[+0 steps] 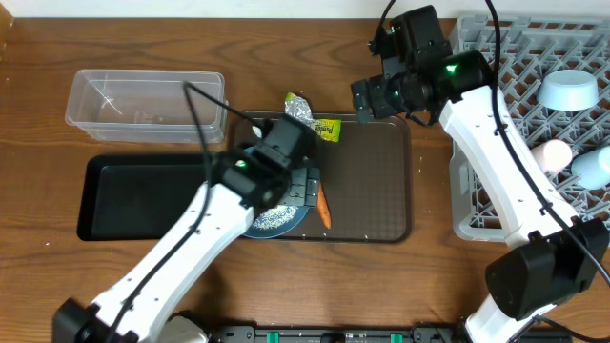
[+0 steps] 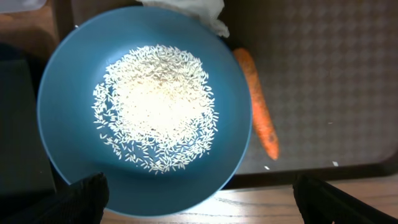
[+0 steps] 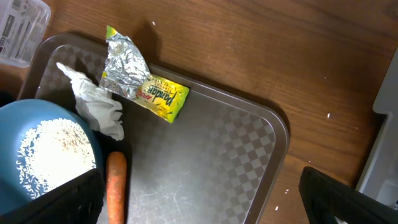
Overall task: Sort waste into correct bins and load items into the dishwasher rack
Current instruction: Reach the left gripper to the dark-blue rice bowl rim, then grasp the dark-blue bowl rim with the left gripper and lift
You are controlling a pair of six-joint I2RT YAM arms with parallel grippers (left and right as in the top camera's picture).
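Partly done: bowl (image 1: 569, 89) and two cups (image 1: 551, 152) sit in the rack (image 1: 496, 57). Rice (image 2: 155, 106) on the plate (image 2: 68, 112), carrot (image 2: 258, 106), tissue (image 3: 96, 106) and wrapper (image 3: 140, 81) not yet binned. Chopsticks unseen. Left gripper (image 2: 199, 208) spread over the plate, right gripper (image 3: 199, 208) spread, both holding nothing.

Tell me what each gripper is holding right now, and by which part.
Nothing is held. The left gripper is open above the blue plate of rice; the right gripper is open above the serving tray, its fingers empty.

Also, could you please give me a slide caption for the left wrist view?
Left wrist view: blue plate holding loose rice, carrot beside it on the brown tray.
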